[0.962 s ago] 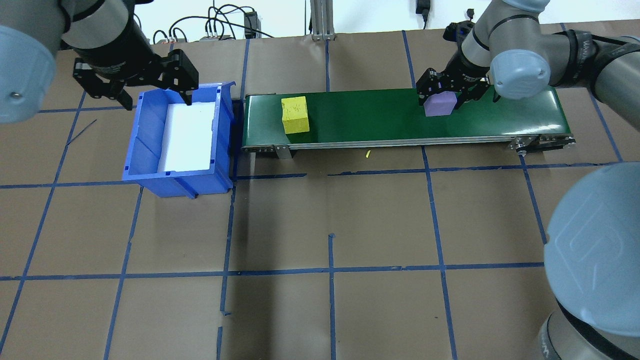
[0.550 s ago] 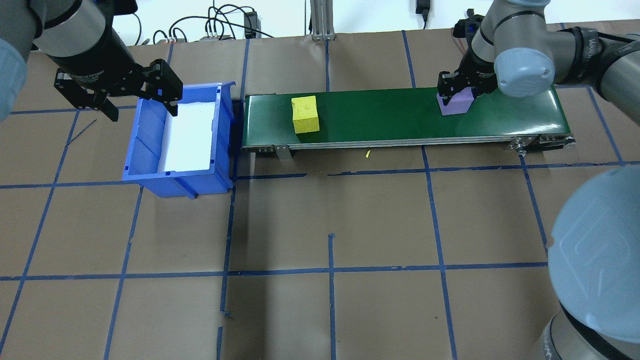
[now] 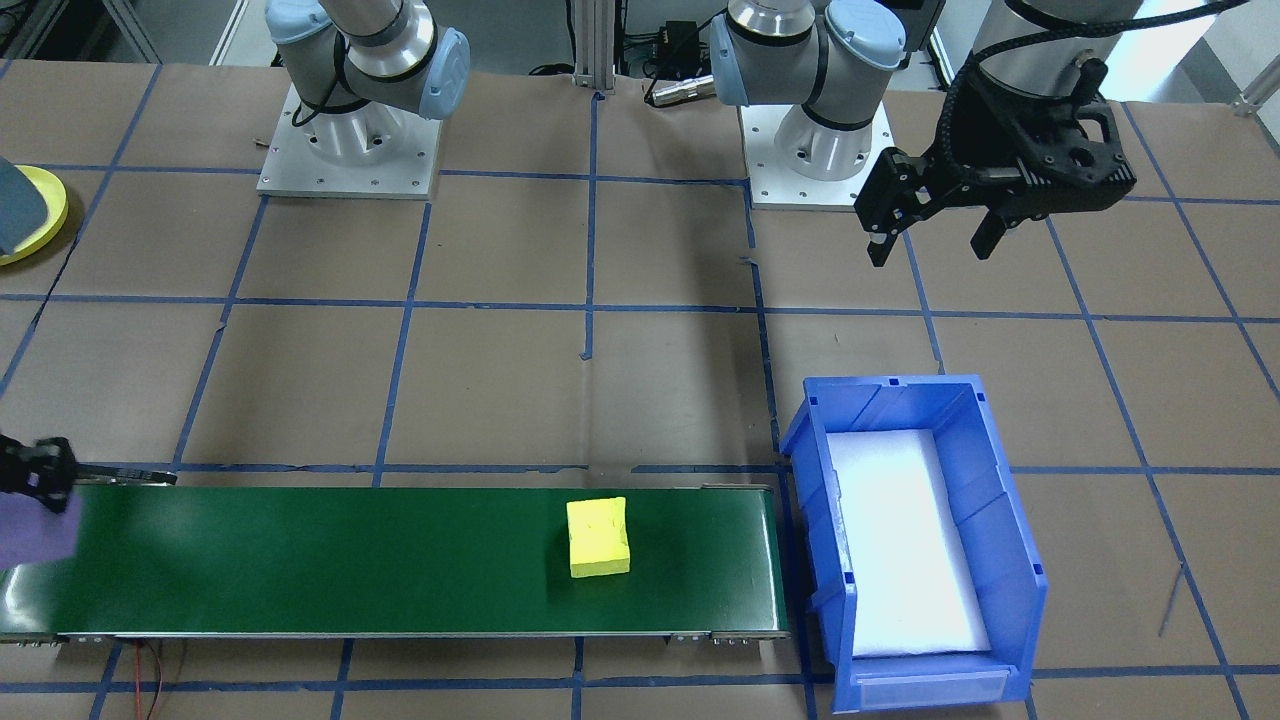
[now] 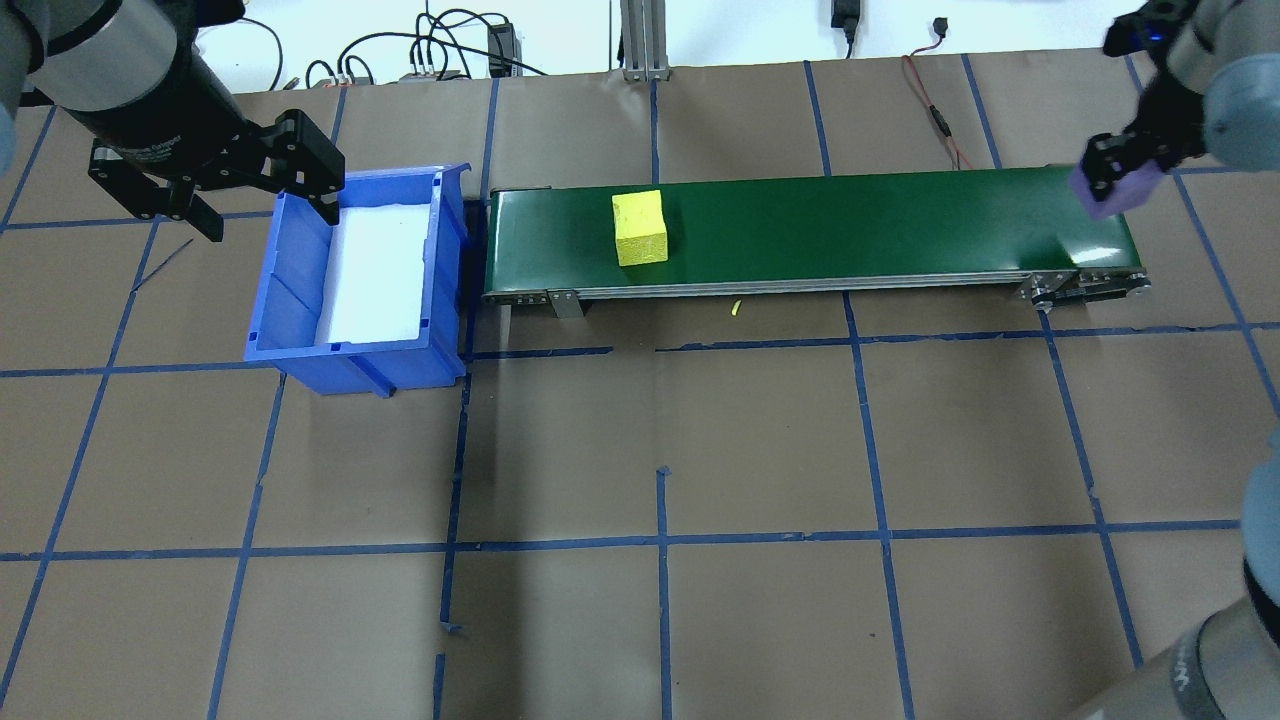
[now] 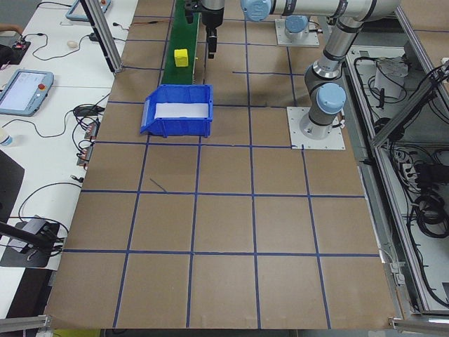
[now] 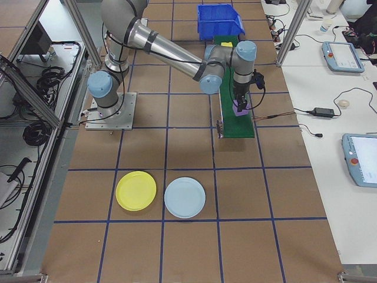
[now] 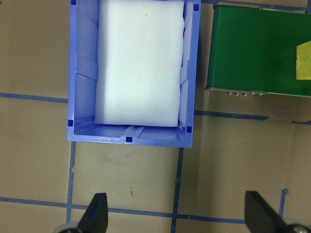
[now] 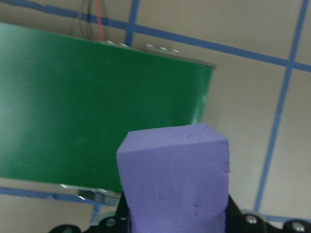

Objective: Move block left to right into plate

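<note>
Right claw (image 4: pixel 1118 178) around purple block (image 4: pixel 1120 192)

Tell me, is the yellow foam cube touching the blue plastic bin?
Apart. The overhead view shows the yellow foam cube on the green belt, well clear of the blue plastic bin.

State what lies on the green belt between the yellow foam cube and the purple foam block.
Bare green belt between yellow foam cube and purple foam block, per the overhead view.
</note>
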